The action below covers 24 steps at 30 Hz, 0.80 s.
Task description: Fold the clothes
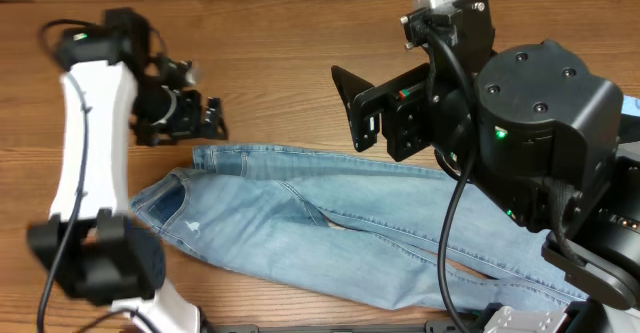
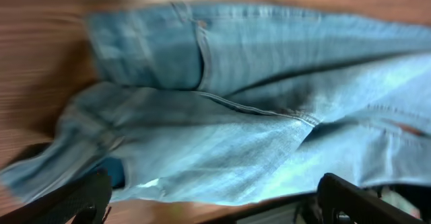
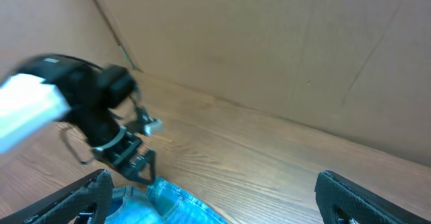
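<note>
The light blue jeans (image 1: 330,213) lie flat across the wooden table, waist at the left and legs running right under the right arm. My left gripper (image 1: 208,119) hovers open just beyond the waist's far corner, holding nothing. In the left wrist view the denim (image 2: 236,83) fills much of the frame, blurred, beyond the gap between my open gripper (image 2: 215,207) fingers. My right gripper (image 1: 352,113) is raised above the far edge of the jeans, open and empty. The right wrist view shows it (image 3: 222,204) wide open over bare wood, with the jeans' corner (image 3: 172,204) and the left gripper (image 3: 128,155) ahead.
A cardboard wall (image 3: 269,49) rises along the far side of the table. The bulky black right arm (image 1: 540,123) covers the right part of the jeans. A pale blue item (image 1: 632,105) peeks in at the right edge. A black bar (image 1: 330,327) runs along the front edge.
</note>
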{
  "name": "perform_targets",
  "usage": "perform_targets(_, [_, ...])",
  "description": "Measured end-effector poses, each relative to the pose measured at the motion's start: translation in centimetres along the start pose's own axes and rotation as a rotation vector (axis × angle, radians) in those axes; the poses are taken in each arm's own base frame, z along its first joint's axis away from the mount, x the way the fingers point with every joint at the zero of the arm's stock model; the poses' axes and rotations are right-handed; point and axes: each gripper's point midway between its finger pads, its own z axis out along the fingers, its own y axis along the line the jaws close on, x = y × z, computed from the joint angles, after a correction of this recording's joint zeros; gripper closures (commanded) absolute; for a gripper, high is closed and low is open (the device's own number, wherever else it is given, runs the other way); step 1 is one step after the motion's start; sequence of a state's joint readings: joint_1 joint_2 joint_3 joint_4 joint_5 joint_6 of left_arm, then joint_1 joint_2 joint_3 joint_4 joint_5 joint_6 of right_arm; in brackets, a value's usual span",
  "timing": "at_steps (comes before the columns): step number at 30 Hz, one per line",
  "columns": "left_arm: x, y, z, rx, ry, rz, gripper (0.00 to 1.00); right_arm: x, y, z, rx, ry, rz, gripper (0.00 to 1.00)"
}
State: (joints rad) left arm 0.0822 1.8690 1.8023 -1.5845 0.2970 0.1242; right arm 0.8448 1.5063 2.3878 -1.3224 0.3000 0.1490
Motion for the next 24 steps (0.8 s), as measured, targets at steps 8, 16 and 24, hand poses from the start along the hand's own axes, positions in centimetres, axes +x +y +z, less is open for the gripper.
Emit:
perform_targets(8, [0.3, -1.4, 5.8, 0.01, 0.189, 0.071, 0.0, 0.2, 0.0, 0.0, 0.002, 0.007, 0.003, 0.0])
perform_targets(16, [-0.1, -2.5, 11.0, -0.04, 0.184, 0.199, 0.0, 0.3, -0.1, 0.0, 0.006, 0.011, 0.001, 0.0])
perform_targets(24, [3.7, -4.0, 15.6, -0.057, 0.3, 0.297, 0.5, 0.3, -0.1, 0.0, 0.006, 0.013, 0.001, 0.0])
